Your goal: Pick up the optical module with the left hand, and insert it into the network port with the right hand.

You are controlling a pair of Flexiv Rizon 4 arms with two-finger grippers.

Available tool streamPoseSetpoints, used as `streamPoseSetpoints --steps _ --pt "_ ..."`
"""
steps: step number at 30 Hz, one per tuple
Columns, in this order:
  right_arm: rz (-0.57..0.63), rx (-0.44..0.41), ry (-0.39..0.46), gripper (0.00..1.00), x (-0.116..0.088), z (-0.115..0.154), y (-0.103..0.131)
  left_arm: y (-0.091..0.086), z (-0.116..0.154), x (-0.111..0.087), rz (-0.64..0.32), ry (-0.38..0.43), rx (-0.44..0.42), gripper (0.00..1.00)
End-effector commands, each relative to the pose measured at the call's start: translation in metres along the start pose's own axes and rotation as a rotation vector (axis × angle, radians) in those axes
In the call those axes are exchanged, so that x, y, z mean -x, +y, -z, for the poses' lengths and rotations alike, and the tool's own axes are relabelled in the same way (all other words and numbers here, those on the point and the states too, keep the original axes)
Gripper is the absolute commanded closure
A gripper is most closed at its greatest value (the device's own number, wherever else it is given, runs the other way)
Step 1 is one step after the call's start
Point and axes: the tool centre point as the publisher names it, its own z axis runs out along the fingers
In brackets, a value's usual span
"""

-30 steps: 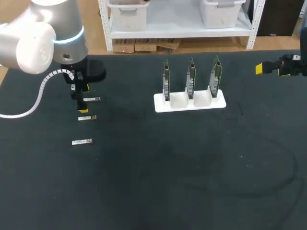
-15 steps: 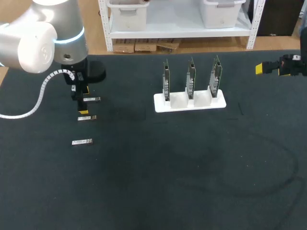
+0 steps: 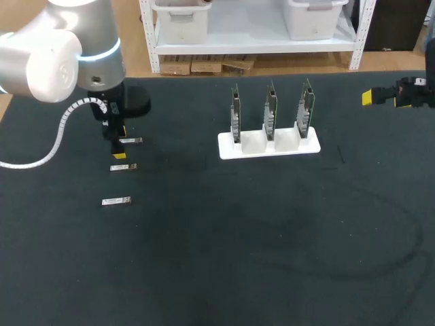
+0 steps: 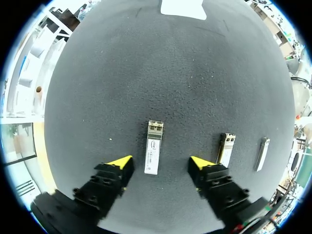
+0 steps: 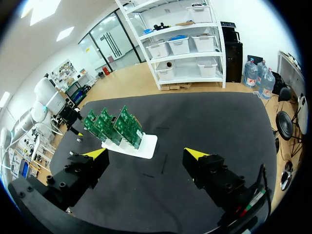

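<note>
An optical module [image 4: 152, 153] is seen flat on the table [image 4: 170, 73], inside the spread left claw [image 4: 161, 163]. Judged light, stiff, slick; best pinched across its long sides. Right claw [image 5: 146, 155] also spread.

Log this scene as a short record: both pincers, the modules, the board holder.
left pincer: open, fingers on either side of one optical module, not touching it
other modules: two, lying flat beside the first, the farther one past it
right pincer: open, holding nothing, well apart from the holder
holder: white, three circuit boards standing upright in it
</note>
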Motion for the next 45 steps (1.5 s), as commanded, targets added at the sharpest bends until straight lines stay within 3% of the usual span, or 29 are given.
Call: streamPoseSetpoints --steps 1,15,21,28,32,38,45 --pt "0.0 0.0 0.0 0.0 0.0 0.0 0.0 0.003 -0.004 0.0 0.0 0.001 -0.01 1.0" --pt "0.0 0.0 0.0 0.0 0.0 0.0 0.0 -0.002 0.001 0.0 0.02 -0.059 -0.027 1.0" --pt "0.0 0.0 0.0 0.0 0.0 0.0 0.0 -0.001 0.036 -0.003 0.057 -0.203 0.034 1.0" --pt "0.0 0.0 0.0 0.0 0.0 0.0 0.0 0.002 0.099 -0.004 0.072 -0.392 0.154 1.0" --pt "0.0 0.0 0.0 0.0 0.0 0.0 0.0 0.004 0.129 0.0 0.091 -0.477 0.177 1.0" --pt "0.0 0.0 0.0 0.0 0.0 0.0 0.0 0.001 0.149 0.008 0.09 -0.563 0.19 1.0" --pt "0.0 0.0 0.0 0.0 0.0 0.0 0.0 0.0 0.149 0.008 0.103 -0.559 0.182 1.0"
